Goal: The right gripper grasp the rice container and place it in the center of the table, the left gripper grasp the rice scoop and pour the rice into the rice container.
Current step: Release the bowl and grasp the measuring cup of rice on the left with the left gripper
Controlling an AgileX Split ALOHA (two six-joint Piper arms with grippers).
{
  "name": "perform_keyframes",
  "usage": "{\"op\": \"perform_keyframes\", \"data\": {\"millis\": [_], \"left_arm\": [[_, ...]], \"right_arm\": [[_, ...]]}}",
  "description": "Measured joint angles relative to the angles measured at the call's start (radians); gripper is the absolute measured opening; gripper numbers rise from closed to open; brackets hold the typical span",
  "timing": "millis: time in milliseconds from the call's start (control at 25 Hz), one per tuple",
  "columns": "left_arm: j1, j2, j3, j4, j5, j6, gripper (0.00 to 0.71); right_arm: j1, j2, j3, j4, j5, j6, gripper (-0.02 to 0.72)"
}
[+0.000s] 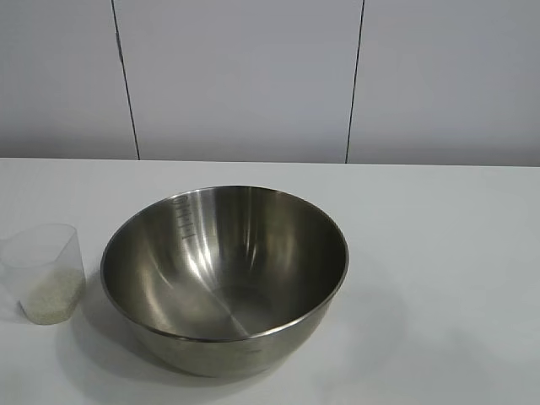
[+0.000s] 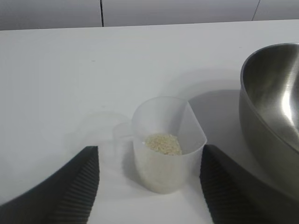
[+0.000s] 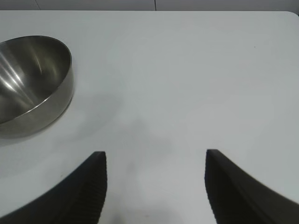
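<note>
Rice container [image 1: 224, 278] sits mid-surface [image 1: 439, 245], and I read it as already placed; the rice scoop [image 1: 46, 272] stands upright just beside it at its nine o'clock, a little rice [image 2: 162, 143] in the bottom. From my left gripper [image 2: 149, 186] the scoop lies dead ahead at twelve o'clock, between the open fingers, untouched. My right gripper [image 3: 155, 186] hangs open and empty over bare surface, with the container off at its ten o'clock.

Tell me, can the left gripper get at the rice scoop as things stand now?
Probably yes. The left gripper is open, with the rice scoop upright between its fingers and nothing between. The rice container stands close beside one finger.
</note>
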Motion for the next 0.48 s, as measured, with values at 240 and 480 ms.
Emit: {"op": "perform_keyframes", "data": {"millis": [240, 480], "left_arm": [[0.000, 0.256, -0.006, -0.062, -0.026, 0.021, 0.454], [0.000, 0.302, -0.048, -0.077, -0.046, 0.099, 0.454]], "right_arm": [[0.000, 0.000, 0.000, 0.000, 0.000, 0.000, 0.419], [0.000, 0.000, 0.000, 0.000, 0.000, 0.000, 0.419]]}}
